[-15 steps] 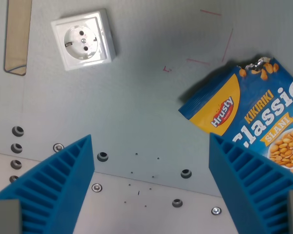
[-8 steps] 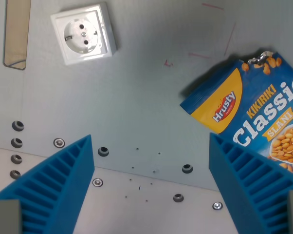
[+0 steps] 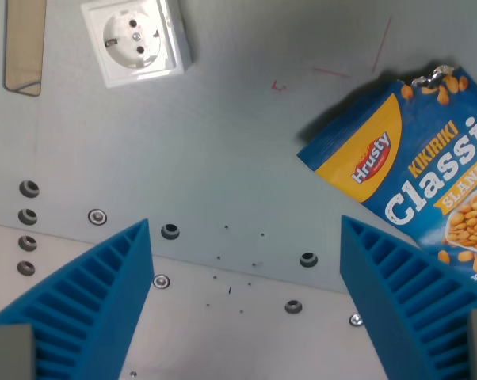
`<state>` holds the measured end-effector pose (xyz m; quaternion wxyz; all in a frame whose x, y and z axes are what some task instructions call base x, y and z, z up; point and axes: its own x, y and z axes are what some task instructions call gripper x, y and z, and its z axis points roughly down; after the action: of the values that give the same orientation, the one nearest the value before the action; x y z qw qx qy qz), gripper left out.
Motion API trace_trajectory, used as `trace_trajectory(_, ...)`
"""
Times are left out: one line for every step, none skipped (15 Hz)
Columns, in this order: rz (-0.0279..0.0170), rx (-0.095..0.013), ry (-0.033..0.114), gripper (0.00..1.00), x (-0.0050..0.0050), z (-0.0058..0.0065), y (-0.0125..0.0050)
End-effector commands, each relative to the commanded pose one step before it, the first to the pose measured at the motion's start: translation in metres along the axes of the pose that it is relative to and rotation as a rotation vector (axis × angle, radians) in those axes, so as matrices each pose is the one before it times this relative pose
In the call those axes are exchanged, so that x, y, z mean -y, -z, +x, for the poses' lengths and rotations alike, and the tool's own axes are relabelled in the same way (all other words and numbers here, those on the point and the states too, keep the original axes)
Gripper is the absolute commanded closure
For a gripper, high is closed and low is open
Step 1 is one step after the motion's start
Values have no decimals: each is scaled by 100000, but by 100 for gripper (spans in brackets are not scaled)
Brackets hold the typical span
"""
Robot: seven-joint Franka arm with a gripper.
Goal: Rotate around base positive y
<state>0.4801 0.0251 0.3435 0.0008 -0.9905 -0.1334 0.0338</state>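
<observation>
Wrist view, looking down on a grey table [image 3: 238, 150].

Gripper [image 3: 246, 305]: two blue ribbed fingers [image 3: 88, 305] rise from the bottom corners, one at the wrist view's left, one at the right. Jaws spread wide, released, nothing between them but bare table. Neither finger touches any object, though the right one overlaps the lower edge of the bag in the picture; contact there cannot be told.

Bag [image 3: 417, 178]: blue and yellow peanut packet, lying flat at the wrist view's right, tilted, partly cut off by the frame edge. Print reads "Hrusty", "KIKIRIKI", "Classic", "SLANI". Torn top corner points up. Casts a shadow along its upper-left side.

Socket [image 3: 135, 41]: white, square, upper left, slightly skewed, top edge clipped by the frame. Well apart from the bag.

Tan strip [image 3: 24, 43]: far upper left, upright, rounded lower end, just beside the socket.

Faint red pen marks [image 3: 333, 73] on the table between socket and bag, nearer the bag.

A seam [image 3: 223, 273] crosses the table low in the frame; lighter panel below it. Bolt holes [image 3: 170, 230] dotted along the seam, a column of them at far left.
</observation>
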Motion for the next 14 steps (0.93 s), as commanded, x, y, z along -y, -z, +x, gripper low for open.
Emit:
trace_trajectory(5430,18603,158,0,-188,797,888)
trace_trajectory(352,1286,10,0,0,0,0)
trace_trajectory(352,1286,11,0,0,0,0)
trace_trajectory(352,1286,11,0,0,0,0)
trace_trajectory(352,1286,12,0,0,0,0)
trace_trajectory(352,1286,12,0,0,0,0)
trace_trajectory(352,1286,13,0,0,0,0)
trace_trajectory(352,1286,14,0,0,0,0)
trace_trajectory(352,1286,14,0,0,0,0)
trace_trajectory(352,1286,15,0,0,0,0)
trace_trajectory(352,1286,16,0,0,0,0)
trace_trajectory(351,1286,16,0,0,0,0)
trace_trajectory(351,1286,17,0,0,0,0)
trace_trajectory(351,1286,18,0,0,0,0)
